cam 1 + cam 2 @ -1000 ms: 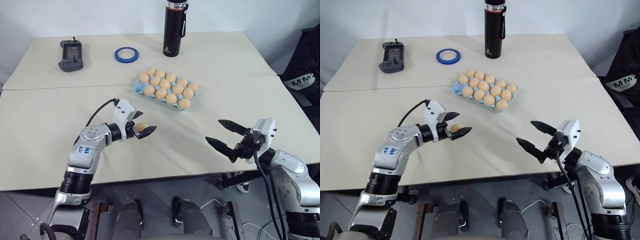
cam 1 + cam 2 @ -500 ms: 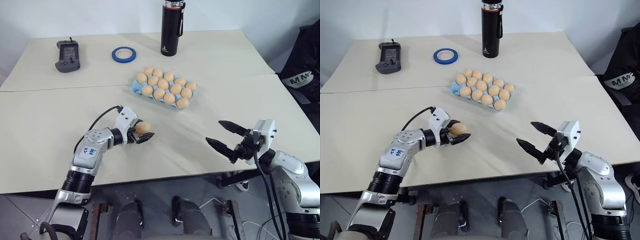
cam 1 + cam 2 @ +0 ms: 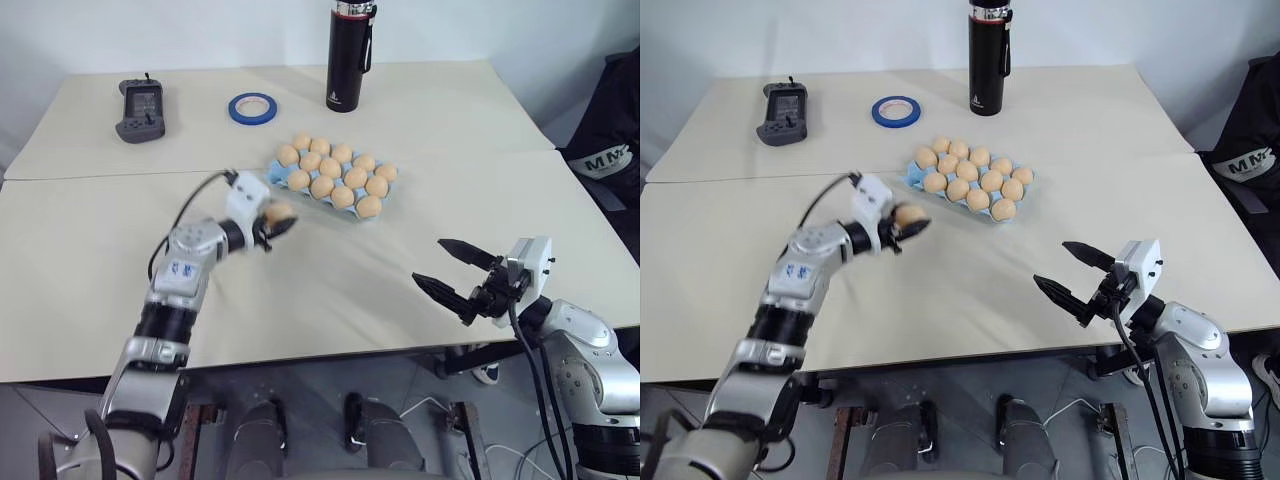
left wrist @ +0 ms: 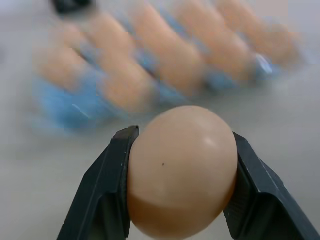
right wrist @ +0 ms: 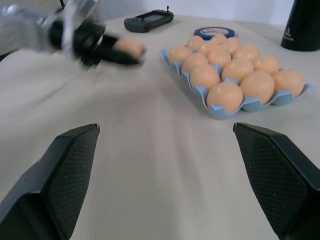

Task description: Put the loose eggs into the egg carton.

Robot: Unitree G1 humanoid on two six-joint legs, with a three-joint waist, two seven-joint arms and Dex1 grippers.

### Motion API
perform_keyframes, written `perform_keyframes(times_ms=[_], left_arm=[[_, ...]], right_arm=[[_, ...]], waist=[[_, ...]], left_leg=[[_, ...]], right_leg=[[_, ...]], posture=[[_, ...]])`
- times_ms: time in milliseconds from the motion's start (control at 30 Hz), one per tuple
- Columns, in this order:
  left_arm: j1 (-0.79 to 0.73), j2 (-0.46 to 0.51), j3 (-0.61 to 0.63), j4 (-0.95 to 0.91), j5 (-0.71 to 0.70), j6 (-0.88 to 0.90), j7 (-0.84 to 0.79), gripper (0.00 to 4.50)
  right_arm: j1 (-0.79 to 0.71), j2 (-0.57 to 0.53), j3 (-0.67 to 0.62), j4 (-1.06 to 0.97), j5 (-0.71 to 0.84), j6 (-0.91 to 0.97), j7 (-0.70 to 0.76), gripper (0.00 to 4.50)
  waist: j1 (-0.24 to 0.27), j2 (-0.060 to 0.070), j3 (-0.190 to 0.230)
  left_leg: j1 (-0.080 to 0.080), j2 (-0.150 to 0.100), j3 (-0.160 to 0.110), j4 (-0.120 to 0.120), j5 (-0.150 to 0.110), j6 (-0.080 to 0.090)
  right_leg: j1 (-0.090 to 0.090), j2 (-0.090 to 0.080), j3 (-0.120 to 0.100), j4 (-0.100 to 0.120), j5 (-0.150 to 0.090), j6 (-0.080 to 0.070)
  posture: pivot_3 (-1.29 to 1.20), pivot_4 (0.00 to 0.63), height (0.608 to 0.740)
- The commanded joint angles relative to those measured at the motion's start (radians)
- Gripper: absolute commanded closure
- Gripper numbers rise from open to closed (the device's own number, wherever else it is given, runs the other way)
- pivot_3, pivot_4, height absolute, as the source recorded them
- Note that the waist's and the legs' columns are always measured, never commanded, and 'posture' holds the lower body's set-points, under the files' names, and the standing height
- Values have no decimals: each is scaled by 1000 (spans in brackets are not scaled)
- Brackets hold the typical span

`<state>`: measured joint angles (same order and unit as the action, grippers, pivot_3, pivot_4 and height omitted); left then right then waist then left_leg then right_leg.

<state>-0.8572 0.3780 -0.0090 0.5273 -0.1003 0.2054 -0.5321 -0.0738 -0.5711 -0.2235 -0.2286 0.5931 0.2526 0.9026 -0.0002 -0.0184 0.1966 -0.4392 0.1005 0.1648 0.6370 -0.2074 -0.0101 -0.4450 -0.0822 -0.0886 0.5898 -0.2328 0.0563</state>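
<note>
I had the left hand clamped on one egg, a finger on each side, lifted clear of the counter so it could not roll. It sat left of centre in the frame, just beside the carton, which lay at upper centre with one cup at its left end still empty. The right hand hung open at lower right, holding nothing, well apart from the carton.
</note>
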Motion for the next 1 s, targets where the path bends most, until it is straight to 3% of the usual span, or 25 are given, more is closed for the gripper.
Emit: perform_keyframes(times_ms=[33, 233, 367, 1000], left_arm=[[-122, -29, 27, 234, 34, -149, 82, 2628], [-325, -86, 47, 584, 64, -298, 160, 2628], [-405, -100, 60, 708, 83, -328, 244, 2628], [-514, -127, 112, 800, 107, -242, 387, 2628]], right_arm=[[-20, 2, -11, -1, -1, -29, 3, 0], [-18, 13, -8, -6, -5, -35, -5, 0], [0, 9, -19, -20, -2, -33, -6, 0], [22, -4, -26, -44, 7, -16, -20, 0]], waist=[[0, 0, 0], [-1, -1, 1], [-3, -2, 1], [-3, -3, 2]], left_leg=[[0, 0, 0, 0, 0, 0], [-1, 0, 0, -1, 0, 0], [-1, 0, 0, -2, 0, 0], [-1, 0, -1, -3, -1, 0]], right_leg=[[0, 0, 0, 0, 1, 1], [-1, 1, -1, -1, 4, 7], [-2, 1, -2, -1, 4, 7], [-2, 1, -1, -1, 3, 8]], posture=[[0, 150, 740], [0, 150, 740], [0, 150, 740], [0, 150, 740]])
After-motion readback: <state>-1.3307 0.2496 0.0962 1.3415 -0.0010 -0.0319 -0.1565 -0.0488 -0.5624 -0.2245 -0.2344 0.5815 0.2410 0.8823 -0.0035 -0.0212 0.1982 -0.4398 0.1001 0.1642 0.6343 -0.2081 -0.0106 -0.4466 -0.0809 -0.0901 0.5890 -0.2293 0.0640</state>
